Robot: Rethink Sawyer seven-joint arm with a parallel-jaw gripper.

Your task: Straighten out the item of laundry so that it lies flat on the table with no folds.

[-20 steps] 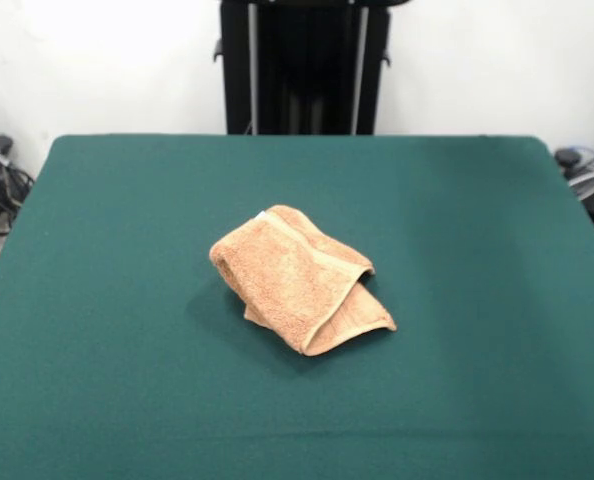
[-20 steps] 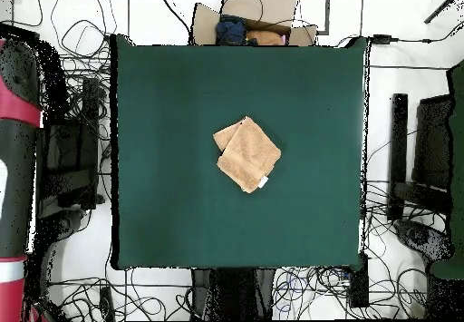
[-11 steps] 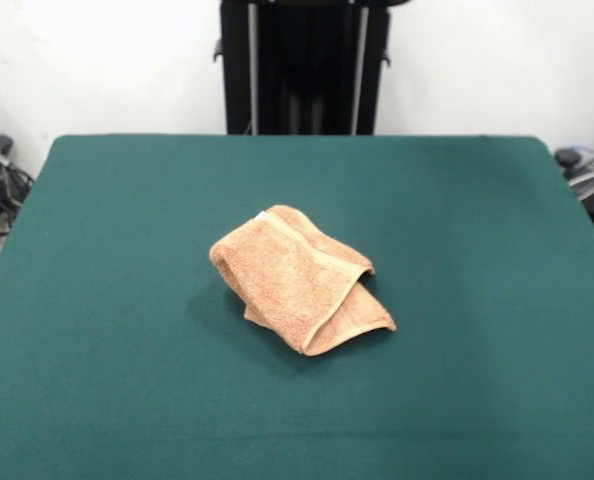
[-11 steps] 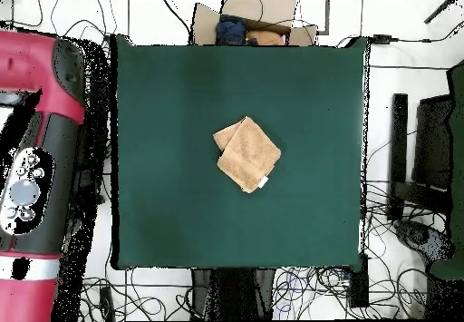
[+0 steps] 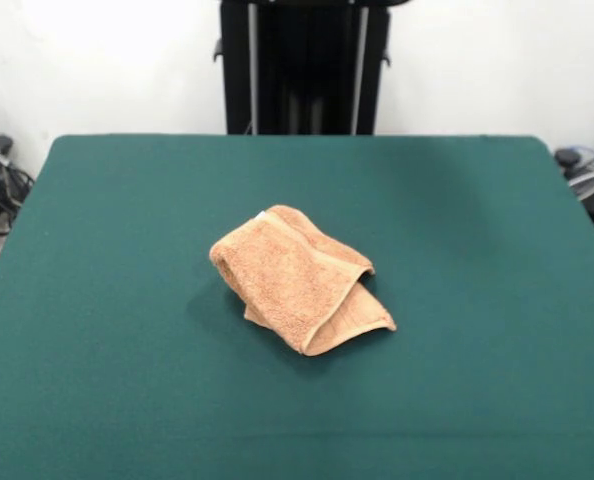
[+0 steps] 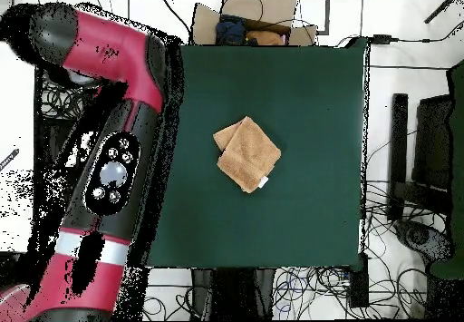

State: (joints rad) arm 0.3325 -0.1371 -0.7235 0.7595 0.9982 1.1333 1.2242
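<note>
The towel (image 5: 299, 277) sits folded over itself near the middle of the table (image 5: 97, 350), a smaller flap (image 6: 227, 136) sticking out from under the top layer and a white tag (image 6: 263, 183) at one corner. The arm (image 6: 113, 169) hangs over one side of the table, well away from the towel; its gripper isn't in either view, so I can't tell how the fingers stand and have nothing to place the towel against. I'd come down on the top layer's free corner, pinch only that layer, then lift and peel it away from the fold.
</note>
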